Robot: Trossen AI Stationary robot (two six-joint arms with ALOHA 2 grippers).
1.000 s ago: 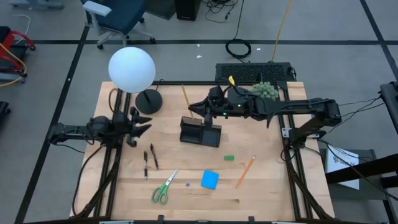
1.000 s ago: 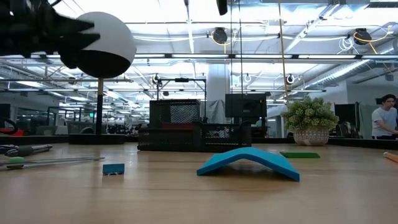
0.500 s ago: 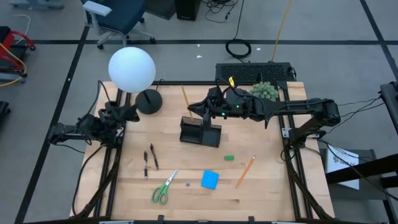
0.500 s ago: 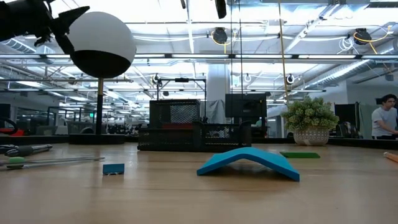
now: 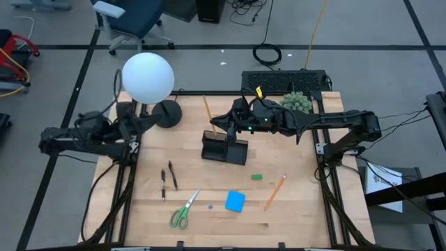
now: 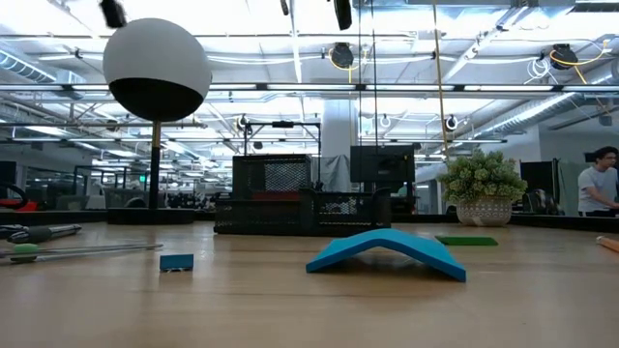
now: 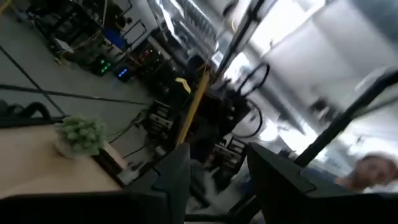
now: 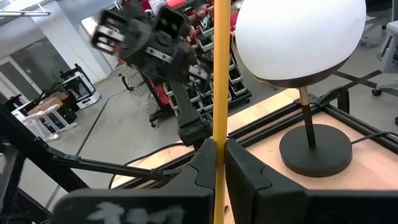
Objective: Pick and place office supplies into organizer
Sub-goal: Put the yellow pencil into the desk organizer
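My right gripper (image 5: 224, 125) hovers over the far side of the black organizer (image 5: 224, 148) and is shut on an orange-yellow pencil (image 5: 207, 108). My left gripper (image 5: 143, 121) is open and empty beside the lamp base; the left wrist view shows its two fingers (image 7: 169, 180) apart. Lying flat on the table are the green-handled scissors (image 5: 182, 211), the blue pad (image 5: 235, 201), a second pencil (image 5: 274, 192), two dark pens (image 5: 167, 180) and the green eraser (image 5: 256, 176). In the low view the pad (image 6: 387, 250) arches in front of the organizer (image 6: 290, 198). My right gripper pinches the pencil's shaft (image 8: 218, 134) between its two fingers (image 8: 245, 165). The pencil runs out past the fingertips toward the table's far left. It seems lifted clear of the table, near the lamp base. Its lower end is in view beside the gripper.
A lamp with a white globe (image 5: 147, 77) and a round black base (image 5: 166, 113) stands at the far left. A green plant ball (image 5: 296, 102) sits at the far right. A tiny blue piece (image 5: 210, 206) lies by the scissors. A person (image 6: 598, 184) is in the room behind.
My left arm has drawn back toward the table's left edge and far side. Its gripper has risen out of the low view and tipped up toward the room. My right gripper and its pencil have kept still.
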